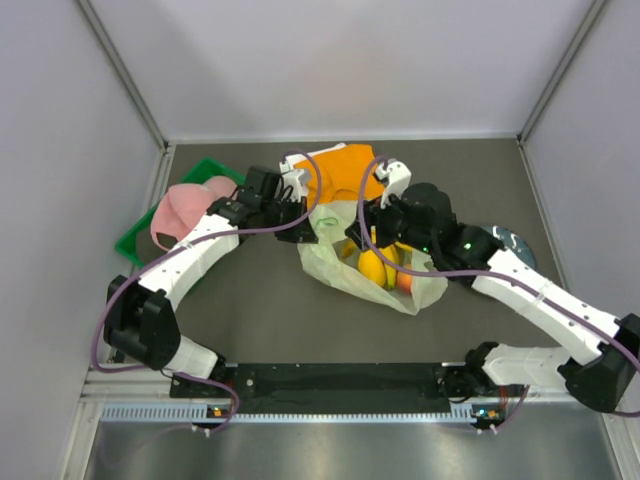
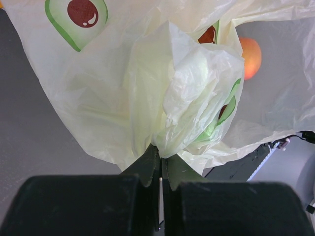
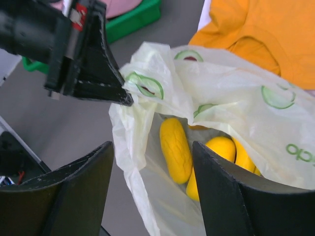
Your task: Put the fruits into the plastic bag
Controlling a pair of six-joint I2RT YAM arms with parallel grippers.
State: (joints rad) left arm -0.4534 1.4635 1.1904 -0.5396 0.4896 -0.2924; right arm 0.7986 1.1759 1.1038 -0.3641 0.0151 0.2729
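The pale green plastic bag (image 1: 345, 265) printed with avocado halves lies mid-table with its mouth held open. Yellow bananas (image 1: 372, 266) lie inside it; in the right wrist view the bananas (image 3: 175, 149) show through the opening of the bag (image 3: 236, 108). An orange-red fruit (image 1: 404, 282) also shows in the bag's open mouth, and in the left wrist view (image 2: 250, 56). My left gripper (image 1: 300, 222) is shut on a bunched fold of the bag's rim (image 2: 182, 108). My right gripper (image 1: 375, 222) is open and empty, right above the bag's mouth, its fingers (image 3: 74, 189) either side of the opening.
An orange cloth (image 1: 345, 172) lies behind the bag. A green tray (image 1: 135, 245) with a pink cap (image 1: 185, 207) stands at the left. A blue-grey plate (image 1: 518, 243) sits at the right, partly under my right arm. Grey walls enclose the table.
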